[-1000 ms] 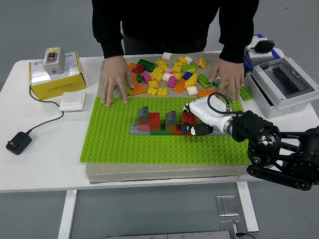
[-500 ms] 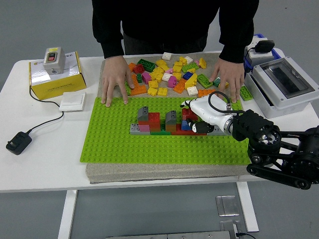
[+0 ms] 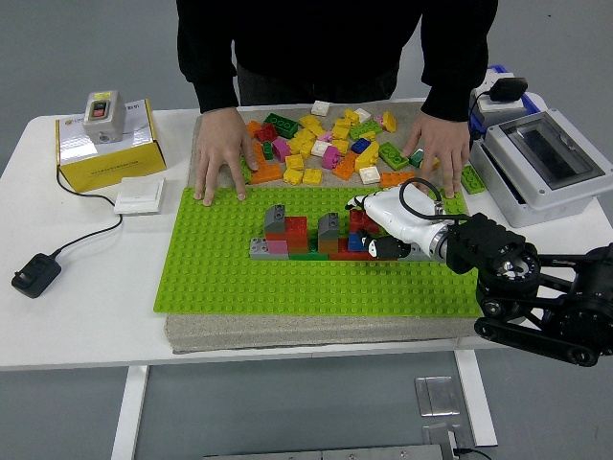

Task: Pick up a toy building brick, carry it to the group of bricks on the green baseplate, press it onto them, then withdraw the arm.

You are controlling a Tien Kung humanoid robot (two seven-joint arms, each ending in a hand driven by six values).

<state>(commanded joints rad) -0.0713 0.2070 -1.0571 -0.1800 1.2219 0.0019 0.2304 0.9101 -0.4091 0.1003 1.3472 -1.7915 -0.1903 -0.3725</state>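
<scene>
A green baseplate (image 3: 220, 278) lies on a grey mat in the middle of the table. On it stands a low group of bricks (image 3: 297, 235) in grey, red, pink, orange and green. My right hand (image 3: 372, 246), white with black fingertips, reaches in from the right and rests against the group's right end. Its curled fingers (image 3: 385, 249) hold a small red brick, which sits above the blue one there. My left arm does not show.
Loose bricks (image 3: 326, 144) lie piled beyond the baseplate. A person at the far side presses one hand (image 3: 218, 158) and the other hand (image 3: 436, 149) flat on the mat's far edge. Left: yellow box (image 3: 103, 144), white switch (image 3: 140, 195), black adapter (image 3: 34, 273). Right: grey enclosure (image 3: 541, 163).
My right hand stayed in place at the group's right end. It has barely moved in the last half second. The person's hands stayed still.
</scene>
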